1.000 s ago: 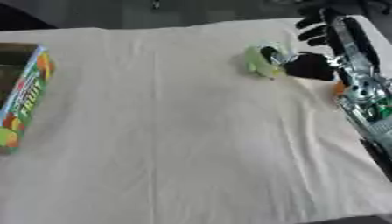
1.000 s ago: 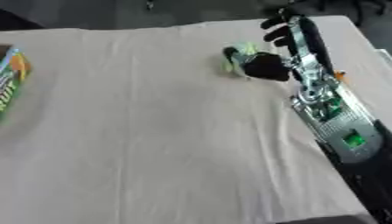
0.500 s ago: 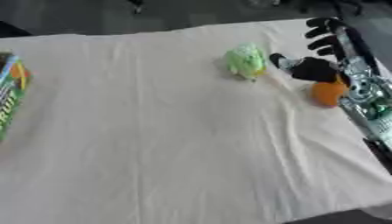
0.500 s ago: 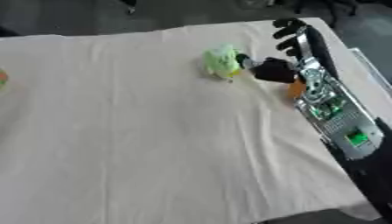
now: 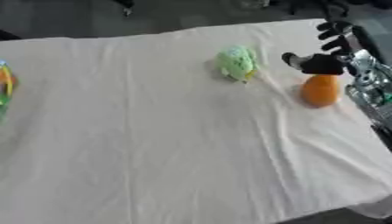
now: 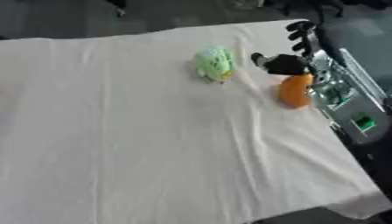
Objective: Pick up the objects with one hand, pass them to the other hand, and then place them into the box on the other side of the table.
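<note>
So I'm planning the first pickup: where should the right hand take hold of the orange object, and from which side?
Probably across its wider lower body, coming from above. The orange object lies on the cloth, narrowing toward the right hand, whose open fingers hover just above and beyond it; the green toy sits clear.

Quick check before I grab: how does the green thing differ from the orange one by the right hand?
The green object is pale green and lumpy; the orange object is smooth and plain orange. The green one lies apart from the right hand, nearer the table's middle; the orange one sits right below that hand, near the table's right edge. Both are small, rounded and rest on the white cloth, ungrasped.
</note>
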{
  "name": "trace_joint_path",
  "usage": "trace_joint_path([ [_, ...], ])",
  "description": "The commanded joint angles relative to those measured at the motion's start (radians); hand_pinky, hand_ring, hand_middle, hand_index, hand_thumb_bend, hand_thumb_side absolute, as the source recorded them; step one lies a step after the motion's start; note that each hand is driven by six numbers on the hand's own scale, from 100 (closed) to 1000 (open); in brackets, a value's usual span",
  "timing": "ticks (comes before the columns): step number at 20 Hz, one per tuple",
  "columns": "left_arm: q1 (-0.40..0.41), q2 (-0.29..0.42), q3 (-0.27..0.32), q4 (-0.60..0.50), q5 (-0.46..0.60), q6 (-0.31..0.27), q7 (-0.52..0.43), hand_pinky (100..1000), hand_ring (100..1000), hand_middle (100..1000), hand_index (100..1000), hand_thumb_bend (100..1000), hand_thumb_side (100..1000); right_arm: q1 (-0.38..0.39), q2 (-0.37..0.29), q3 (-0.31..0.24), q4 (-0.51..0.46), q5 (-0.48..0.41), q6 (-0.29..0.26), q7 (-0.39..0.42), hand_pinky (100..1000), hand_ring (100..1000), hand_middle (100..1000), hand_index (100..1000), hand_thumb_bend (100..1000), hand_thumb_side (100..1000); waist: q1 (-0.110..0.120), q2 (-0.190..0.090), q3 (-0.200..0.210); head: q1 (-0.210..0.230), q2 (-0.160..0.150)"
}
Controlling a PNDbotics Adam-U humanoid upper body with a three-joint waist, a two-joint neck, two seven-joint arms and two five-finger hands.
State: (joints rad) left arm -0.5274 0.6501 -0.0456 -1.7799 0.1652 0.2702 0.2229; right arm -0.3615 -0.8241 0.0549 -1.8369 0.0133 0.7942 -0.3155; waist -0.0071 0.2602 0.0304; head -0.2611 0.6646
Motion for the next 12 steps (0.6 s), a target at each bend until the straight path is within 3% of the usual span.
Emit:
trace_joint_path([
  [1, -0.009, 0.026, 0.01, -0.004, -0.008, 0.003, -0.007, 609, 712, 588, 660, 313, 453, -0.004, -0.077, -0.025, 0.026, -0.014, 0.078, -0.015, 796, 772, 771, 852, 625, 255, -0.002, -0.016, -0.003, 0.003, -0.009],
  [12, -0.01, 0.031, 0.004, 0.006, -0.023, 0.011, -0.015, 609, 713, 588, 660, 309, 459, 0.016, -0.184, 0.003, 0.089, -0.091, 0.105, 0.127, 798, 779, 779, 853, 642, 273, -0.007, -0.017, -0.001, 0.001, -0.003],
])
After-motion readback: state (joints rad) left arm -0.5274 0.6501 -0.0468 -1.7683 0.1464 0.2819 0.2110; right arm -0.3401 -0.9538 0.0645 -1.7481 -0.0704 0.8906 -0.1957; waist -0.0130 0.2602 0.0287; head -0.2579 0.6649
